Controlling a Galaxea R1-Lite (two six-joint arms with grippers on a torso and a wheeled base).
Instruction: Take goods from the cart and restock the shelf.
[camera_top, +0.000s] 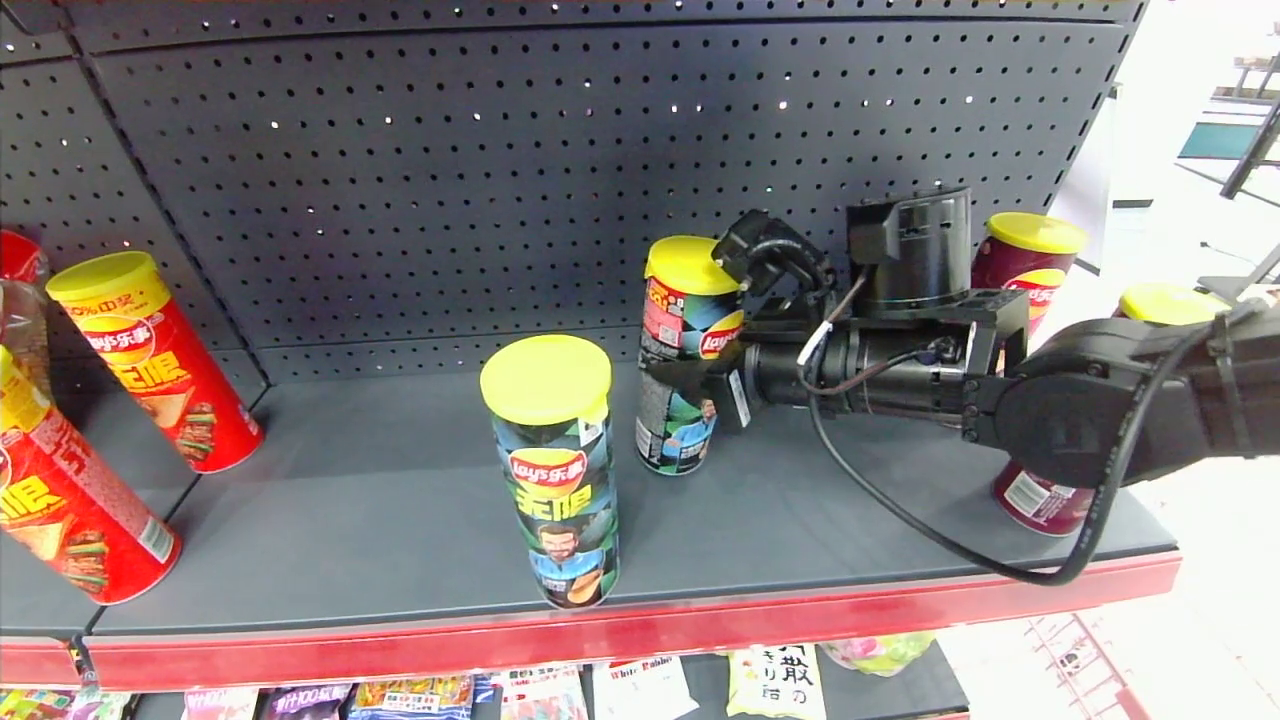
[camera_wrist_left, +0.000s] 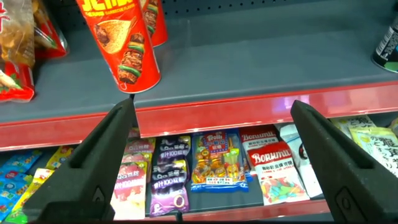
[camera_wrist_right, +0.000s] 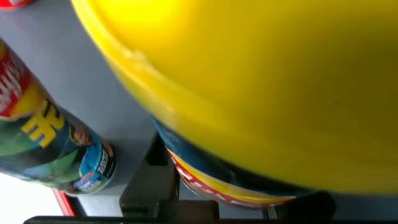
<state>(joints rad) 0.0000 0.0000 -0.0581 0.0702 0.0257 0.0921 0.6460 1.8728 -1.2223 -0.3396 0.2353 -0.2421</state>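
Right hand (camera_top: 703, 388) clasping chip can (camera_top: 688, 300), on shelf (camera_top: 400, 480)

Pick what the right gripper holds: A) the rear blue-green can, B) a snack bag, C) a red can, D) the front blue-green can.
A: the right gripper has its fingers closed at mid-height on the rear blue-green can, which stands upright on the shelf.

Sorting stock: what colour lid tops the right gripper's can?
Yellow plastic lid on the blue-green can; head view.
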